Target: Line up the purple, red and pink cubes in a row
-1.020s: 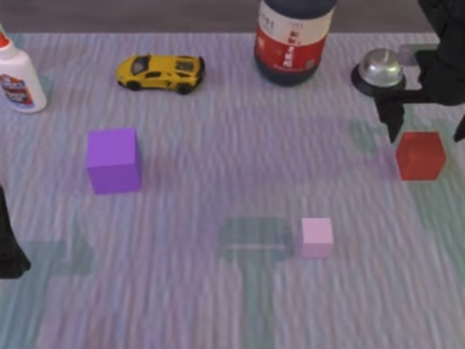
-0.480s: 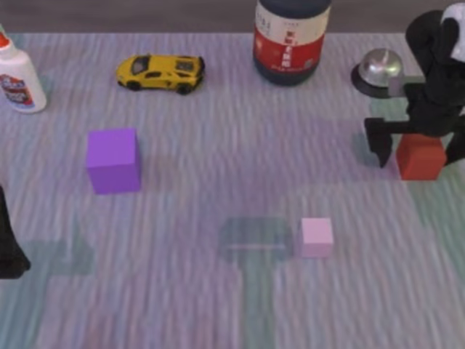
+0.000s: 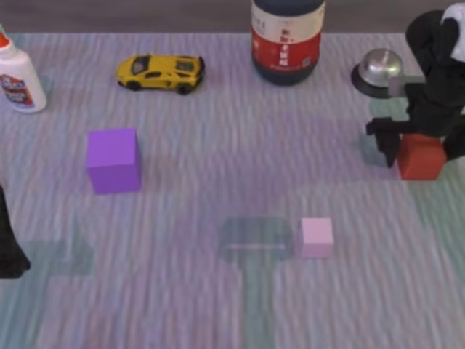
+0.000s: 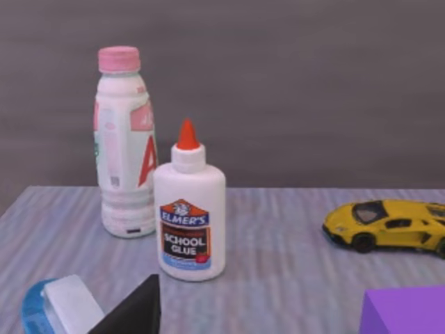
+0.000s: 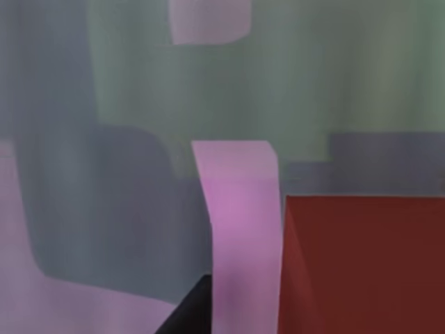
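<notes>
Our right hand (image 3: pixel 421 142) has dropped around the red cube (image 3: pixel 421 156), fingers narrowing but not yet gripping; pickup looks imminent.

You read "ELMER'S SCHOOL GLUE" on glue bottle (image 4: pixel 189 216) label, left wrist view. Large red letter, looks like "A", on pink-capped white bottle (image 4: pixel 123 149). Red label on dark bottle (image 3: pixel 286 38) carries white print, unreadable to you.
</notes>
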